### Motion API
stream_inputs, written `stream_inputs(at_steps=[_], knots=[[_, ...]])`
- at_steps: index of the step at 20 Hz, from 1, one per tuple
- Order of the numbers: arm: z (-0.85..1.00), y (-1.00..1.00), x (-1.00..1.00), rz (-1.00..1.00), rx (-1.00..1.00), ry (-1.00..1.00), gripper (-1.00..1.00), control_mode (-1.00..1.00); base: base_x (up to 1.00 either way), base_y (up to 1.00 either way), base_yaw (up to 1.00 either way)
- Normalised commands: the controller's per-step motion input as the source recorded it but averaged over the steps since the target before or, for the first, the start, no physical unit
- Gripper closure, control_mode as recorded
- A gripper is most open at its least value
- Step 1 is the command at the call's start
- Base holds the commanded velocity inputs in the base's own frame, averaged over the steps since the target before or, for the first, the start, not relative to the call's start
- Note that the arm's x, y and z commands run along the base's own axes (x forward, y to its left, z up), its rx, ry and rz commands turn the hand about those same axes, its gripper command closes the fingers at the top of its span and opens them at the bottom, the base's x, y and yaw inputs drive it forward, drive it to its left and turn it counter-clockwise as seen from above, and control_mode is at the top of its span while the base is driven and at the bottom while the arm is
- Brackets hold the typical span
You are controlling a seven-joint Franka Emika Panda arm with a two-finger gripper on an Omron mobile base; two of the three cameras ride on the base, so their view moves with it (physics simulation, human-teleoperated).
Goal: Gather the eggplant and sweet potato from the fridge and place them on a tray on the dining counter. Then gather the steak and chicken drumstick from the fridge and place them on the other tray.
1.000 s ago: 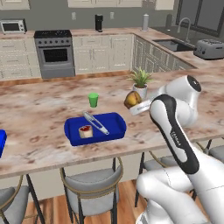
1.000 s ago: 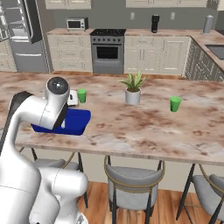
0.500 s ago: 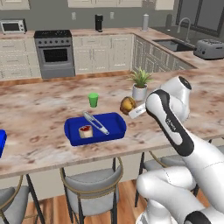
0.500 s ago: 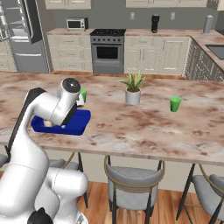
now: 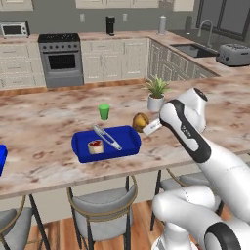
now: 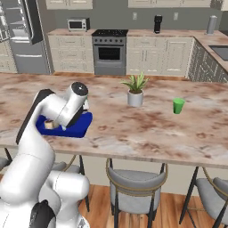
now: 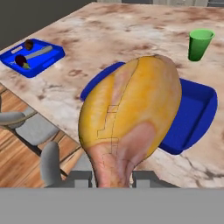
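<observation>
No writing, label, brand, number or sign can be read on anything in these kitchen views.

All 3 views are evenly and brightly lit, flat rendered light with no clear source. Shadows are soft and faint under the tray (image 5: 105, 145) and plant (image 5: 156, 94). No glare on the counter (image 5: 44, 122). The base views are slightly soft. In the hand view the drumstick (image 7: 131, 116) shows coarse, blocky texture up close.
</observation>
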Motion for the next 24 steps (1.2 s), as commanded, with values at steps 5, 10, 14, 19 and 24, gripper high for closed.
stream_inputs(at_steps=[5,10,14,19,24], knots=[[-0.09,0.08,0.4,0.0,0.0,0.0,1.0,-1.0,0.0,0.0,0.0],[-0.22,0.16,0.37,0.0,-0.02,0.0,1.0,-1.0,0.0,0.0,0.0],[-0.3,0.16,0.46,0.0,-0.04,0.02,1.0,-1.0,0.0,0.0,0.0],[-0.39,0.06,0.48,0.0,-0.04,0.02,1.0,-1.0,0.0,0.0,0.0],[-0.32,0.0,0.28,0.0,-0.03,0.01,1.0,-1.0,0.0,0.0,0.0]])
